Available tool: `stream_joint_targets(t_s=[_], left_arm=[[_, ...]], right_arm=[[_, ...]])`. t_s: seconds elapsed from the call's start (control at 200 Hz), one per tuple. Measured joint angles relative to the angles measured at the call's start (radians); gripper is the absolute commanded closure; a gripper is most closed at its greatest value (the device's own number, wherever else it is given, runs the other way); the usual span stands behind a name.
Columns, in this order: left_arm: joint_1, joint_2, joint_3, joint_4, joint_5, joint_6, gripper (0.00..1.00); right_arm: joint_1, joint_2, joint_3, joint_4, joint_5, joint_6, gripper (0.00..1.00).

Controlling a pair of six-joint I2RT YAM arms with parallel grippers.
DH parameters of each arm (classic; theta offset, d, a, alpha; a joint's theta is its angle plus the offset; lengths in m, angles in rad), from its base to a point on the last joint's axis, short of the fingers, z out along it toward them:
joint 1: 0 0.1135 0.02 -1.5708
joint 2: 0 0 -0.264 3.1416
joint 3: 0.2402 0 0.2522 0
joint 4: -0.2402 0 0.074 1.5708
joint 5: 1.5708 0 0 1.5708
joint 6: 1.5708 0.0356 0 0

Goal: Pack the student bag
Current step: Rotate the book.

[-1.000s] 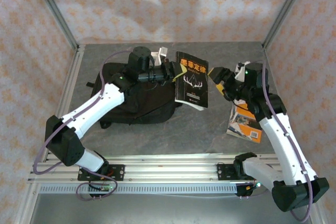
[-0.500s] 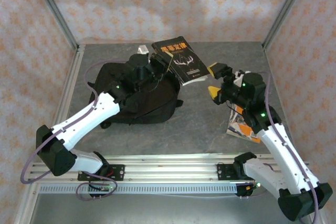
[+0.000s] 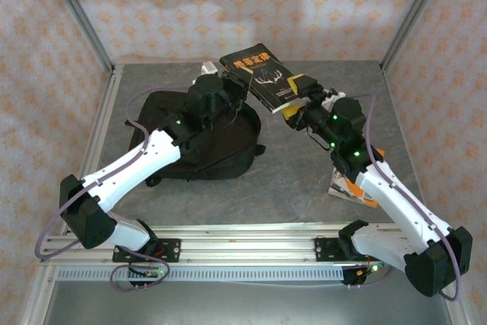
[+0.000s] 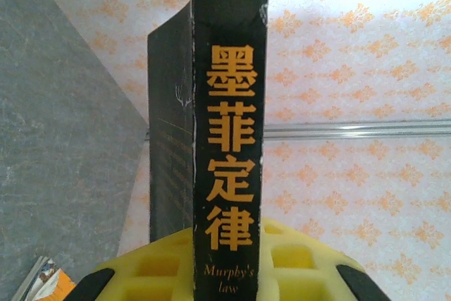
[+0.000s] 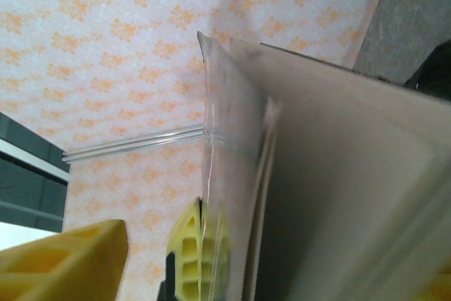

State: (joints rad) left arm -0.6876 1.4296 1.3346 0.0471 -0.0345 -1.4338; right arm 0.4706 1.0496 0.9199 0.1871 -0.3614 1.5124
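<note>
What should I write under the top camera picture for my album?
Left gripper holds a black book near the student bag; right gripper meets its corner.

A robotics lab test cell: patterned backdrop panels [image 3: 228, 5] in aluminium framing [image 3: 80, 17] enclose a grey tabletop [image 3: 297, 176].

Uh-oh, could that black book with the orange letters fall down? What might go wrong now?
1. The left gripper pinches the black book by its spine alone, up in the air; it could twist or slip out.
2. The right gripper, jaws open, is at the book's other edge; a bump might knock it loose.
3. The book looks to hang beyond the student bag's far edge, so a drop may land on the table.
</note>
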Motion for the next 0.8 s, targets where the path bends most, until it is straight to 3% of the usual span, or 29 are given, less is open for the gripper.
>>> stream_joint_targets(t_s=[0.275,0.3,0.435,0.525,0.801], left_arm=[[-0.016,-0.025,-0.018,-0.050,-0.002,-0.036,1.00],[-0.016,-0.027,-0.018,-0.055,-0.002,-0.037,0.96],[-0.019,-0.029,-0.018,-0.092,0.013,-0.050,0.66],[-0.019,-0.029,0.007,-0.194,0.030,0.011,0.48],[-0.013,0.056,0.301,-0.654,-0.029,0.449,0.37]], right_arm=[[0.009,0.021,0.076,-0.094,0.035,-0.128,0.95],[0.010,0.021,0.080,-0.108,0.034,-0.134,1.00],[0.013,0.021,0.143,-0.236,0.044,-0.197,1.00],[0.012,0.017,0.208,-0.376,0.076,-0.289,1.00],[0.003,-0.089,0.230,-0.808,0.214,-0.552,1.00]])
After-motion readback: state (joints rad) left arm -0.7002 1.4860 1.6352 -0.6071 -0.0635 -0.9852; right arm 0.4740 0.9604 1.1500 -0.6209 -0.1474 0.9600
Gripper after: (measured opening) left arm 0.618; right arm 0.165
